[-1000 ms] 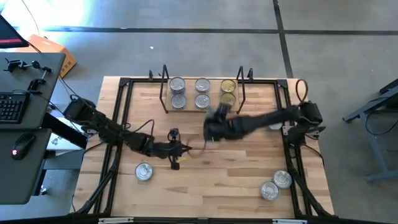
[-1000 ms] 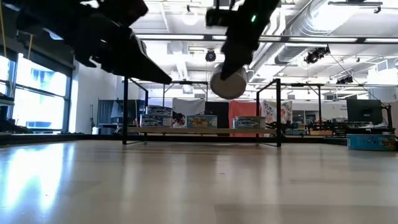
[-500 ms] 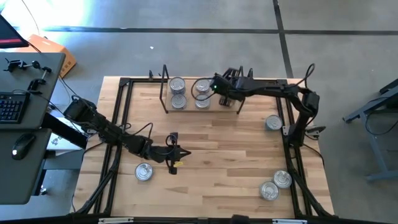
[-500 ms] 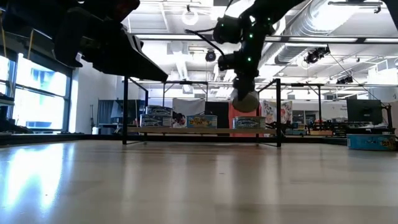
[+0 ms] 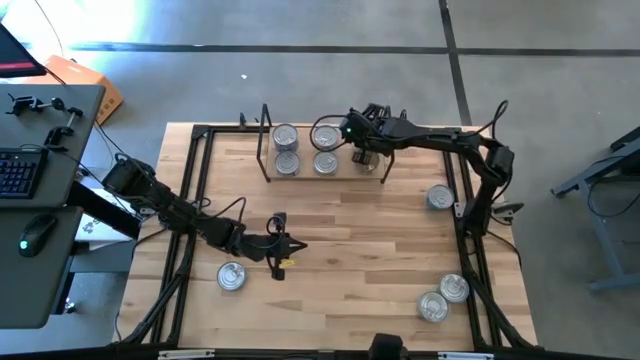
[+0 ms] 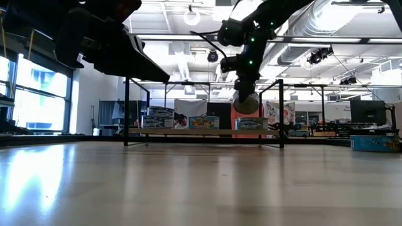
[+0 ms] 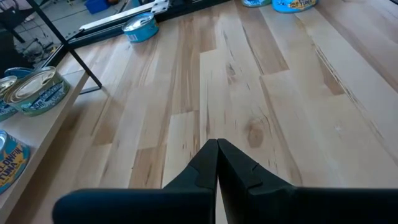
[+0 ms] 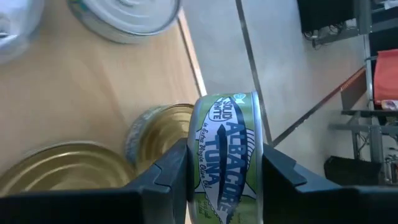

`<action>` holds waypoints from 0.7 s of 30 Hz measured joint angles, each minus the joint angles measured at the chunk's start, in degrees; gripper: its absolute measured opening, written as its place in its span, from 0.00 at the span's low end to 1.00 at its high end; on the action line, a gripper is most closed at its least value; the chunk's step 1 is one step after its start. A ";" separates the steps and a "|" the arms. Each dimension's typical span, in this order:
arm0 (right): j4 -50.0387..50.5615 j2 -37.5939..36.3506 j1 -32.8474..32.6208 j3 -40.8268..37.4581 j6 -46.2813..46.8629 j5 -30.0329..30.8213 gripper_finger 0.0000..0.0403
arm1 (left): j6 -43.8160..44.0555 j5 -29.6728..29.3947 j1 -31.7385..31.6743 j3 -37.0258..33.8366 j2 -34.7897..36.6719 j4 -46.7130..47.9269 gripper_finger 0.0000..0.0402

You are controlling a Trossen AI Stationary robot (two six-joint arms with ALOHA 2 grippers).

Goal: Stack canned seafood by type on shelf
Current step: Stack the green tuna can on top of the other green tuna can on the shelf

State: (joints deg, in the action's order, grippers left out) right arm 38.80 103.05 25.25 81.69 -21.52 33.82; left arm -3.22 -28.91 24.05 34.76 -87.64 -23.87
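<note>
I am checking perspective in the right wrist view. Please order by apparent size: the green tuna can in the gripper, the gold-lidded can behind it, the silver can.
1. Green tuna can, nearest the camera.
2. Silver can, though cropped.
3. Gold-lidded can, partly hidden.

The high camera hangs well above the table, facing down at a slant, and takes in the whole top with the shelf at its far edge. The low camera sits at table-top height, looking level across the boards to the same shelf and the room behind it. The left wrist camera looks from close above the table, catching one end of the shelf. The right wrist camera is nearest of all, pressed close over the shelf and tins. All four views share the shelf.
</note>
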 joint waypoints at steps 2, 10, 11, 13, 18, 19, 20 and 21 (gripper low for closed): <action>-0.16 0.41 0.47 0.00 0.00 0.11 0.29 | 0.00 0.00 0.00 0.00 0.00 -0.01 0.00; 0.14 3.72 0.96 0.00 -2.08 1.04 0.29 | 0.04 0.00 0.00 0.02 0.00 -0.24 0.00; 0.15 3.80 0.84 0.00 -2.08 0.96 0.29 | 0.02 0.00 0.00 0.02 0.00 -0.25 0.00; 0.24 3.86 0.64 0.00 -2.06 0.95 0.29 | 0.02 0.00 0.00 0.02 0.00 -0.25 0.00; 0.90 3.75 -0.17 0.00 -1.24 0.86 0.36 | 0.03 0.00 0.00 0.02 0.00 -0.25 0.00; 1.21 3.73 -0.36 0.00 -1.19 0.42 0.40 | 0.02 0.00 0.00 0.02 0.00 -0.25 0.00; 1.64 3.73 -0.60 0.00 -1.06 -0.13 0.45 | 0.04 0.00 0.00 0.02 0.00 -0.25 0.00; 1.89 3.75 -0.89 0.00 -1.03 -0.26 0.49 | 0.04 -0.01 0.00 0.02 0.00 -0.25 0.00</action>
State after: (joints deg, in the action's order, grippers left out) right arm 40.69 106.81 24.36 81.69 -22.55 33.56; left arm -3.18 -28.92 24.05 34.79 -87.64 -24.12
